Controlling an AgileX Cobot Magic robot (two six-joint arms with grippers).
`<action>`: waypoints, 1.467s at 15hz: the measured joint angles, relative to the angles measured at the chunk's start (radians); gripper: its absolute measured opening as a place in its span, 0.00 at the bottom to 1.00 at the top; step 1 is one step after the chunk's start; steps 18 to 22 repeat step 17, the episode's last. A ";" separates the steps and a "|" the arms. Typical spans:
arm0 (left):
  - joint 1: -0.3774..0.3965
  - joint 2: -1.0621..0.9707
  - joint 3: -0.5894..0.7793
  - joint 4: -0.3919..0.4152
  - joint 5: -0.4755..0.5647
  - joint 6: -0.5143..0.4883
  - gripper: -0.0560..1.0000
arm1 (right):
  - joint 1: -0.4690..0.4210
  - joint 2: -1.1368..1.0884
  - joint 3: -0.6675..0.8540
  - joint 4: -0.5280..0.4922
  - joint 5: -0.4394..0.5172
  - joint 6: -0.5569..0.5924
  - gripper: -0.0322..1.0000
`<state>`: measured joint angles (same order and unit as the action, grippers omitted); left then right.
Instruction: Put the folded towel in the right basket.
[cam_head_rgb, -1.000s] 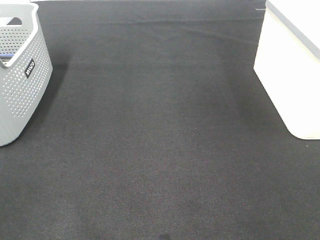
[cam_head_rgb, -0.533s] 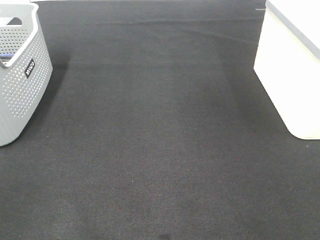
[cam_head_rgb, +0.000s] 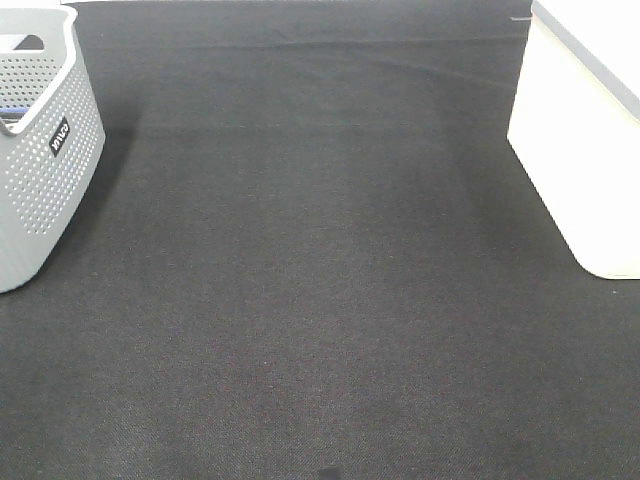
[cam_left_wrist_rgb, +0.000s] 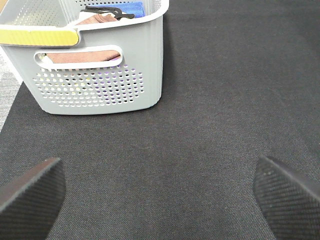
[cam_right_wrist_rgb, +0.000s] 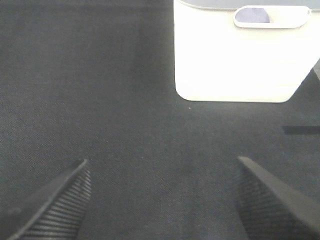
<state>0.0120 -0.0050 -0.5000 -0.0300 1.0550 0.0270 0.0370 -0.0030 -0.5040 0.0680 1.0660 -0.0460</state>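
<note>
A dark desk is seen from the high camera, with a grey perforated basket parked at the left edge and a plain white basket at the right edge, well apart from each other. Neither arm shows up in that view. The left pincer is spread wide with nothing held, aimed at the grey basket, where folded towels are stacked inside, a brownish one visible through the handle slot and a blue one further back. The right pincer is likewise wide open and empty, hovering over bare desk and facing the white basket.
</note>
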 joint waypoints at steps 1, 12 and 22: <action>0.000 0.000 0.000 0.000 0.000 0.000 0.97 | 0.000 -0.003 0.001 0.003 0.000 0.000 0.75; 0.000 0.000 0.000 0.000 0.000 0.000 0.97 | 0.000 -0.004 0.001 0.004 0.000 0.000 0.75; 0.000 0.000 0.000 0.000 0.000 0.000 0.97 | 0.000 -0.004 0.001 0.004 0.000 0.000 0.75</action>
